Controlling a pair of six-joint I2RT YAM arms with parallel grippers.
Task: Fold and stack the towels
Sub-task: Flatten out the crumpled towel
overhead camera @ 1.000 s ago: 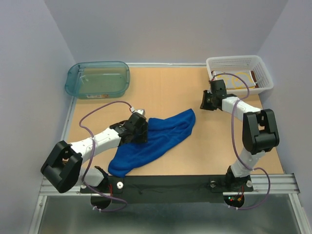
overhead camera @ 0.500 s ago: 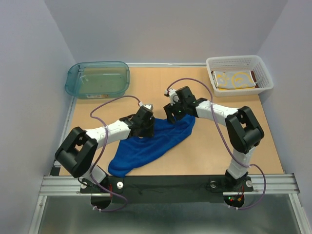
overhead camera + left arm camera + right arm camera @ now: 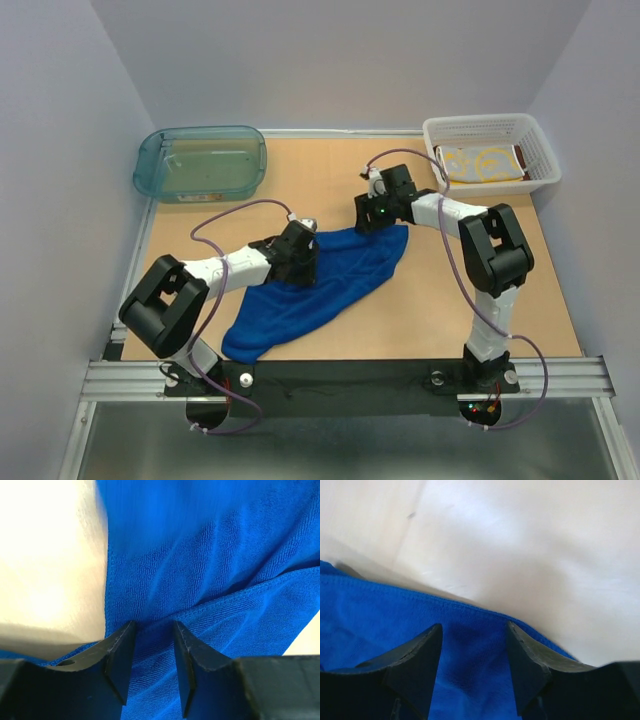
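The bright blue cloth towel (image 3: 318,292) is lying rumpled on the light wooden table (image 3: 330,185), roughly mid-table. In the top view it stretches as a long diagonal from a rounded end at about 7 o'clock up to a wider end at about 1 o'clock, and it's folded over on itself.

The left gripper (image 3: 153,624) is pressed down on the towel's 10 o'clock edge. In its wrist view the two dark fingers (image 3: 120,655) stand a bit apart with a hem of blue cloth running into the gap, and I don't see them squeezing it.

The right gripper (image 3: 474,626) sits at the towel's 1 o'clock corner. Its fingers are spread wide and straddle the hemmed edge, with blue cloth between them and bare table beyond the tips, so it isn't clamped on anything.

The yellow towel with the white pattern (image 3: 483,162) lies flat in the white plastic lattice basket (image 3: 480,123), in the table's 1 o'clock corner. A sliver of the rust-brown towel (image 3: 520,157) peeks out at its 3 o'clock end.

The see-through teal plastic tub (image 3: 148,165) sits in the 11 o'clock corner, well apart from the towel.
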